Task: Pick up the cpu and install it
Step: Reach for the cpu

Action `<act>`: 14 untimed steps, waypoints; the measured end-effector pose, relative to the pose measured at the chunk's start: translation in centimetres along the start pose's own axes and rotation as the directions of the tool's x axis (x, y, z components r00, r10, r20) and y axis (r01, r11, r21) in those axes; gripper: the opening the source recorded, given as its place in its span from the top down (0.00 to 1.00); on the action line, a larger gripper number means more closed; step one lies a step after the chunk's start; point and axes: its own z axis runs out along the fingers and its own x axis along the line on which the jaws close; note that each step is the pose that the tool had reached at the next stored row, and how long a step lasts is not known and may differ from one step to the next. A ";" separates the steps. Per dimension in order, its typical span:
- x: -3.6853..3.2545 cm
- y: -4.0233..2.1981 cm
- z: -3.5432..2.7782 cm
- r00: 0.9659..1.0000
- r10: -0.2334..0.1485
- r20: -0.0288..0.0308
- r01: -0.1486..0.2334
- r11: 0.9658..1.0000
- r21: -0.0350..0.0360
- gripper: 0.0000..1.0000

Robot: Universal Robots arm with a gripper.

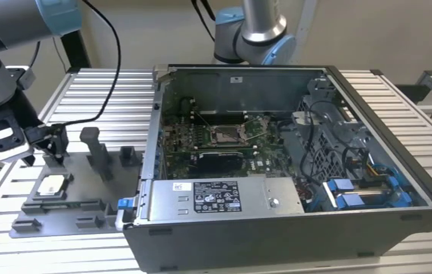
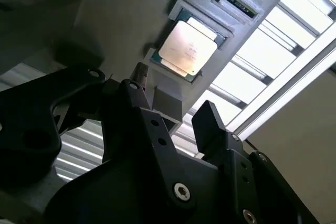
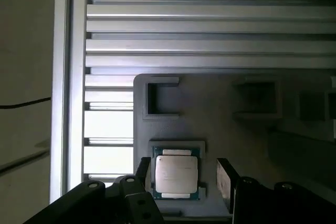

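Cpu [image 3: 176,177] sits in grey fixture [image 3: 231,135] pocket, just under spread pincer [image 3: 185,172], w/o contact.

Grey arm [image 1: 3,34] with pale blue joint caps [image 1: 56,14], black hand [image 2: 176,95] (silver screws [image 2: 181,191]).

Exterior view high, wide; both wrist views close over cpu [image 3: 176,177] [image 2: 187,49].

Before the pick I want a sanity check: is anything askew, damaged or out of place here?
Nothing stands out. The cpu lies flat and square in its recess in the grey fixture, with the open gripper above it; the computer case looks intact.
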 end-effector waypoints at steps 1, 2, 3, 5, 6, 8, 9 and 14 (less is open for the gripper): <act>0.00 -0.16 0.10 1.000 0.001 0.000 -0.001 1.000 0.000 0.00; 0.00 -0.29 0.20 1.000 0.002 0.000 -0.002 1.000 0.000 0.00; 0.00 -0.41 0.31 1.000 0.003 0.000 -0.003 1.000 0.000 0.00; 0.00 -0.61 0.58 1.000 0.009 0.001 -0.009 1.000 0.000 0.00; 0.00 -0.69 0.72 1.000 0.014 0.001 -0.014 1.000 0.000 0.00; 0.02 -0.76 0.99 1.000 0.020 0.002 -0.020 1.000 0.000 0.00; 0.01 -0.79 1.11 1.000 0.022 0.002 -0.022 1.000 0.000 0.00; 0.02 -0.93 1.66 1.000 0.030 0.003 -0.030 1.000 0.000 0.00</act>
